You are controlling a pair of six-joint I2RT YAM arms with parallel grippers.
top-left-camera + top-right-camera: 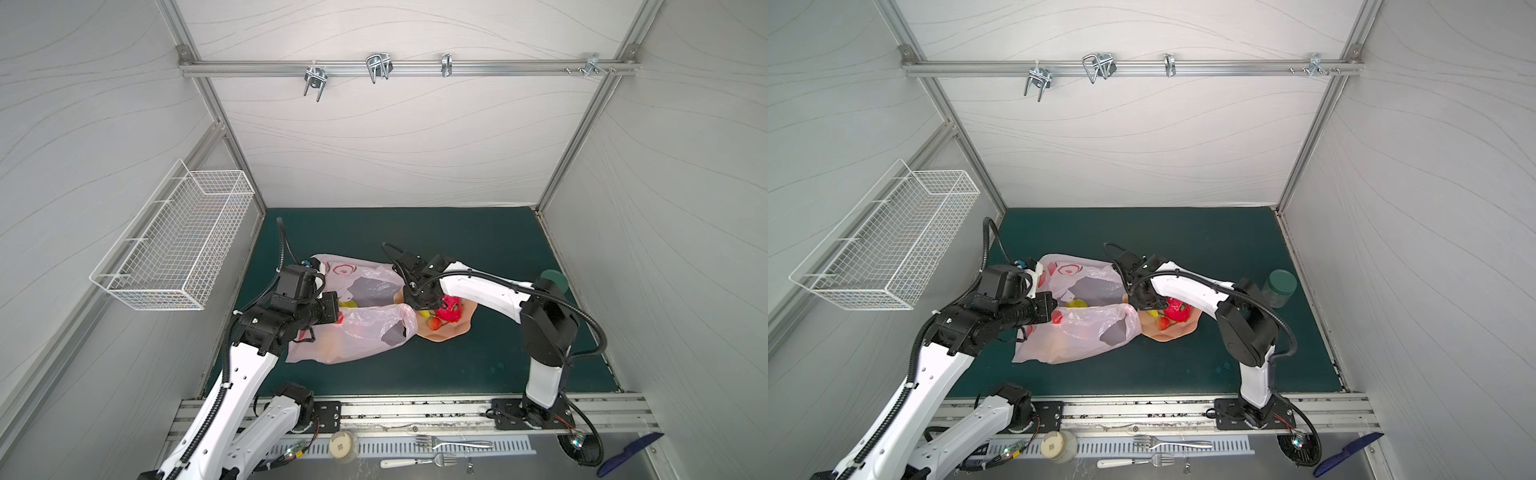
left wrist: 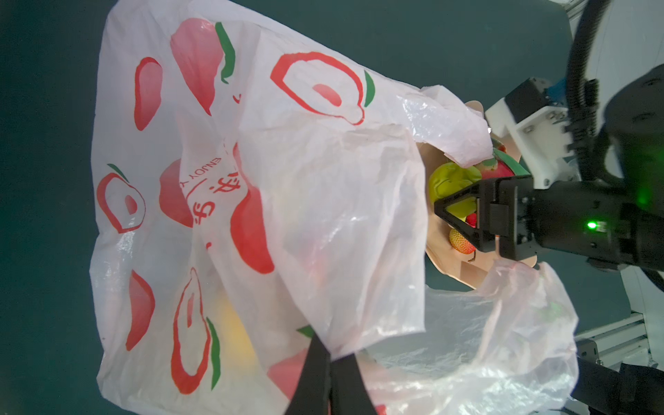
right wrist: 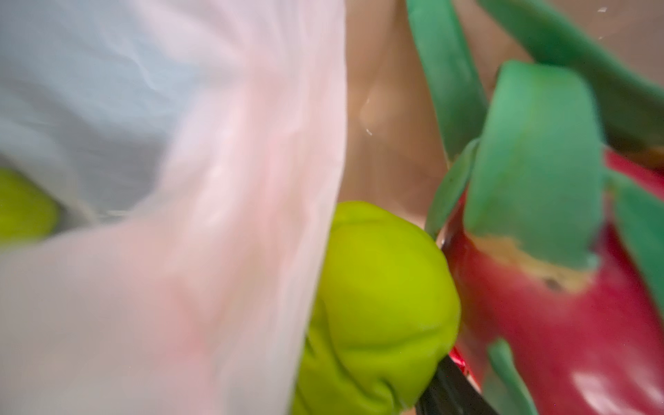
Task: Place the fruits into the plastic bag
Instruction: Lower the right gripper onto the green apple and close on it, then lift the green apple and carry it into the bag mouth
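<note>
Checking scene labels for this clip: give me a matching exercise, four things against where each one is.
Things:
1 dragon fruit
2 jar
3 wire basket
4 forks

Places:
A hung on the left wall
B in the peach bowl
C on the metal ledge by the arm bases
D standing on the green mat

Pairs: 1-B, 2-D, 3-A, 4-C

Plastic bag [image 1: 353,332] lies mid-mat [image 1: 457,241], mouth toward the right, handles lapping over the left rim of the bowl [image 1: 453,334] beside it. Dragon fruit [image 1: 451,309] sits in bowl, strawberry [image 1: 434,323] just left-front of it; one fruit [image 1: 348,304] inside bag mouth. Jar [image 1: 1281,289] stands right of bowl, apart; wire basket [image 1: 174,249] hangs on left wall.
</note>
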